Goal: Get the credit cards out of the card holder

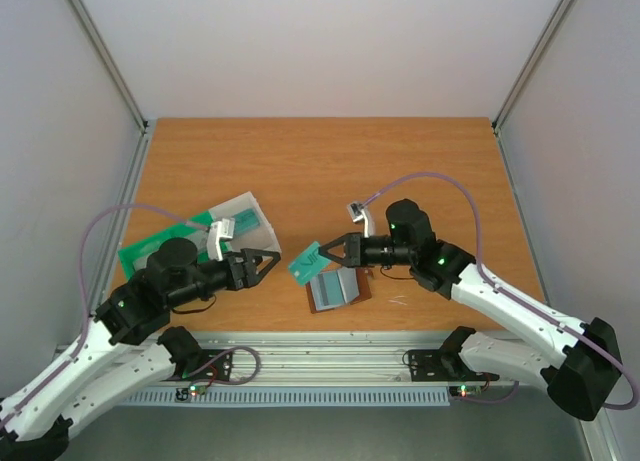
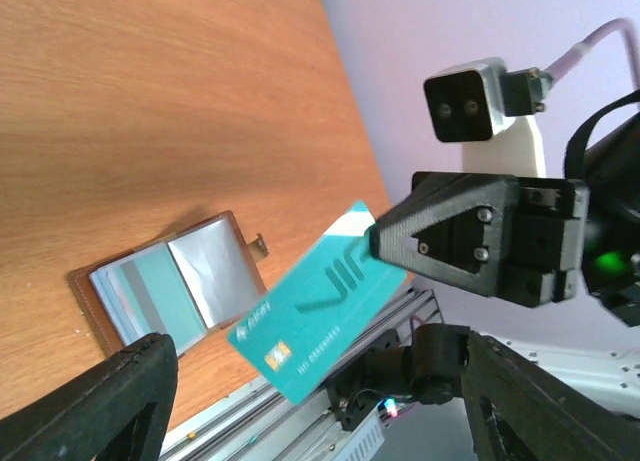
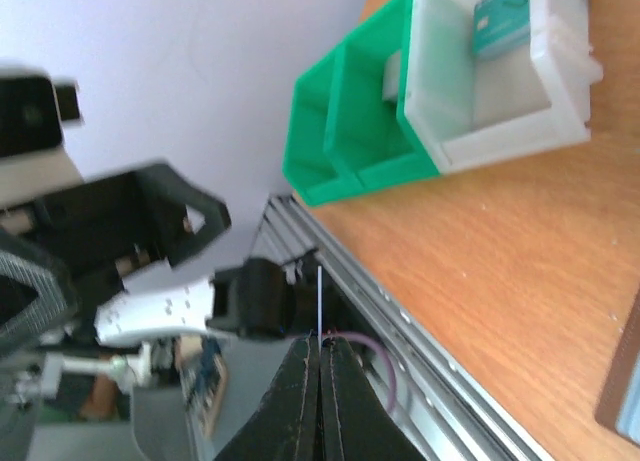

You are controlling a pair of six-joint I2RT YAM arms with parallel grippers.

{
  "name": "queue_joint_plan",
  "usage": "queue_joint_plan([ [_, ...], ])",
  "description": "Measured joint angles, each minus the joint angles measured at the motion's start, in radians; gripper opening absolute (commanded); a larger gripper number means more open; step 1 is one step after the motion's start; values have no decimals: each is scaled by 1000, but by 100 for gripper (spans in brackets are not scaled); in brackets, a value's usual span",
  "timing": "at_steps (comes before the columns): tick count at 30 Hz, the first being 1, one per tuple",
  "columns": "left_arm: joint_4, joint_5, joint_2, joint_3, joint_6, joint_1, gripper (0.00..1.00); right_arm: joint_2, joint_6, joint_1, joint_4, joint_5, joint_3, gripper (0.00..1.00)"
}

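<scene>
Left gripper [image 1: 274, 263] is spread near teal credit card [image 2: 318, 309] pinched by right gripper [image 3: 320, 349]; it should close on the card and take it over.

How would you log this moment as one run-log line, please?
left gripper: open | right gripper: shut on teal credit card, held above table | card holder: lying open on table

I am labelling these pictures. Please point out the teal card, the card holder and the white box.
teal card [image 2: 315, 311], left wrist view, middle of its face.
card holder [image 2: 215, 271], left wrist view, its shiny pocket panel.
white box [image 3: 515, 141], right wrist view, its outer wall.
</scene>
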Motion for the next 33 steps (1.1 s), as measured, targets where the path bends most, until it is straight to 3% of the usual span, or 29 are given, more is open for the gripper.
queue_joint_plan([
  [11,157,-40,-77,-186,-197,0,68,60,298,1,353,147,-65,1],
  [18,308,-38,-53,-256,-303,1,56,109,396,8,474,181,-65,1],
  [23,362,-46,-45,-256,-327,1,38,154,431,13,533,179,-67,1],
  [29,373,-80,-47,-256,-337,1,5,179,465,13,587,175,-94,3],
  [33,366,-105,-59,-256,-338,2,1,190,479,13,622,167,-97,4],
])
